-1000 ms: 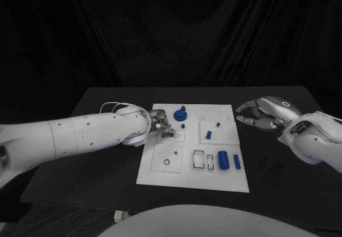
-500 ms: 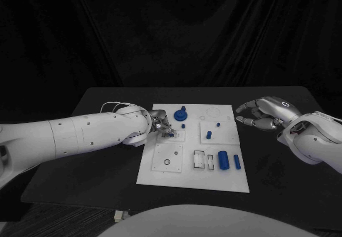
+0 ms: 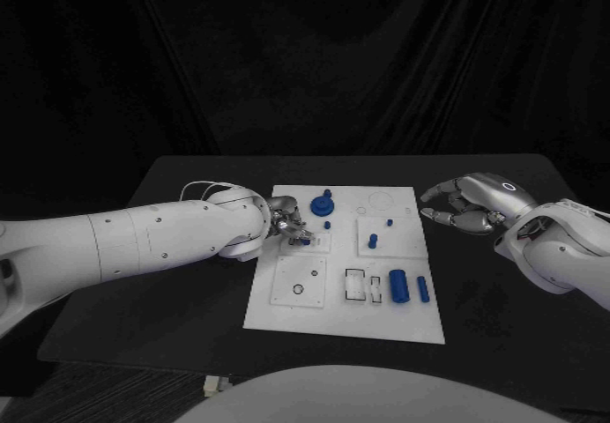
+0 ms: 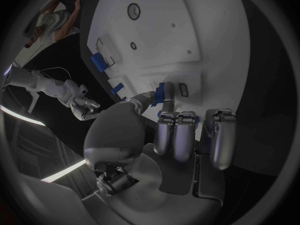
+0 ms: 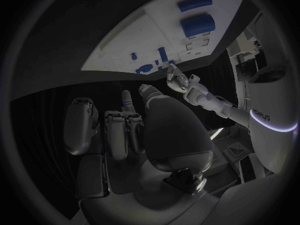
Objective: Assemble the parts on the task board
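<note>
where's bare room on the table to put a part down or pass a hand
Free: the black table left of the board, under the left arm, and the strip between the board and the right arm. Crowded: the board's far half, round the left hand and blue parts.

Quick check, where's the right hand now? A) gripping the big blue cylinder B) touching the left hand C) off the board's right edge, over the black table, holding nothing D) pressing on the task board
C: the right hand sits beyond the task board's right edge, fingers curled, no part in it.
</note>
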Robot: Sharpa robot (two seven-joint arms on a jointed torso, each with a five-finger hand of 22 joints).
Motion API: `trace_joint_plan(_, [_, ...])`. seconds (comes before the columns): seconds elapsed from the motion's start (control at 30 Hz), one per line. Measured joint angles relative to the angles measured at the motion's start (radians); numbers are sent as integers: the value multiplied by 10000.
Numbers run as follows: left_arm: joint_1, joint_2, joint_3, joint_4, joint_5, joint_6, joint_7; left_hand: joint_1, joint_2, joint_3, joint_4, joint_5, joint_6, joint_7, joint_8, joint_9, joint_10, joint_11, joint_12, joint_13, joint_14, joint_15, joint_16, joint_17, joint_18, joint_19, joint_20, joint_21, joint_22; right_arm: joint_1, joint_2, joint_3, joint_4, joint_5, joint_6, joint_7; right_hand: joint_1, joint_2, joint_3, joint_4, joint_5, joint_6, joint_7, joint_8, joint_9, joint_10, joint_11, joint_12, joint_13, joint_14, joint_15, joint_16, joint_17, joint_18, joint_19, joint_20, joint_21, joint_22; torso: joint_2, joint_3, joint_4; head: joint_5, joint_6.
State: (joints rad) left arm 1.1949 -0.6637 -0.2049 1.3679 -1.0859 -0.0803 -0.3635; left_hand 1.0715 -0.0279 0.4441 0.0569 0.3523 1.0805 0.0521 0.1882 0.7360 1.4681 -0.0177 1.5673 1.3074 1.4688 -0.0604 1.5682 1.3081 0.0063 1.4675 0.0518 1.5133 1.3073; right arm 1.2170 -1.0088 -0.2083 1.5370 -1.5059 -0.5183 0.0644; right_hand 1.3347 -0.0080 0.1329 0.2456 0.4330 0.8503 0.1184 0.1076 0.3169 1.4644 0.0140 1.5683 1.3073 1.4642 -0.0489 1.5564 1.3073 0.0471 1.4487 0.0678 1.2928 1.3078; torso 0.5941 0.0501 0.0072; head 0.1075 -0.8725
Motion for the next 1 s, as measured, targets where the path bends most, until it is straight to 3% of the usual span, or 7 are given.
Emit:
trace_joint_plan(0.17, [0,21,-1,-37,0,38,-14,-66,66,-122,180,-483,-16,17,-1,61,0,0,0,0,0,0,0,0,-1,0,0,-37,0,-2,1,0,-2,0,9,-5,0,0,0,0,0,0,0,0,0,0,0,0,0,0,0,-37,0,0,0,0,-54,-1,0,-1,0,-23,0])
trace_joint_plan(0.27, [0,28,-1,-61,0,54,-24,-95,94,-221,279,-512,-15,15,-22,71,0,0,0,0,0,0,0,-1,-1,0,0,-37,0,-4,-5,0,-2,0,13,-7,0,0,0,0,0,0,0,0,0,0,0,0,0,0,0,-37,0,18,-36,-36,-54,-1,2,-3,0,-32,0])
trace_joint_plan(0.3, [0,31,-1,-70,0,58,-28,-146,44,-248,306,-533,-14,15,-28,90,0,0,0,0,0,0,0,-1,-1,0,0,-37,0,-4,-10,0,-2,0,15,-9,0,0,0,0,0,0,0,0,0,0,0,0,0,0,0,-37,0,163,-36,-36,-54,-2,3,-4,0,-35,0])
trace_joint_plan(0.43, [0,34,0,-99,1,75,-48,-185,83,-458,516,-869,-16,16,-55,91,0,0,0,0,0,0,0,-1,0,0,0,-76,0,-5,-15,0,-2,0,18,-13,0,0,0,0,0,0,0,0,1,0,0,0,0,0,0,-37,0,161,-36,-36,-54,-2,6,-5,0,-35,0])
trace_joint_plan(1.0, [0,52,7,-151,12,181,-72,-700,72,-2098,1875,-2004,-181,-41,-84,369,-32,182,0,0,-34,108,0,-3,87,-34,111,-206,7,-32,-9,0,-1,0,33,-19,0,0,-1,0,0,0,0,0,-10,0,0,0,0,0,0,-36,0,158,-35,-36,-110,-3,7,-6,-1,4,0])
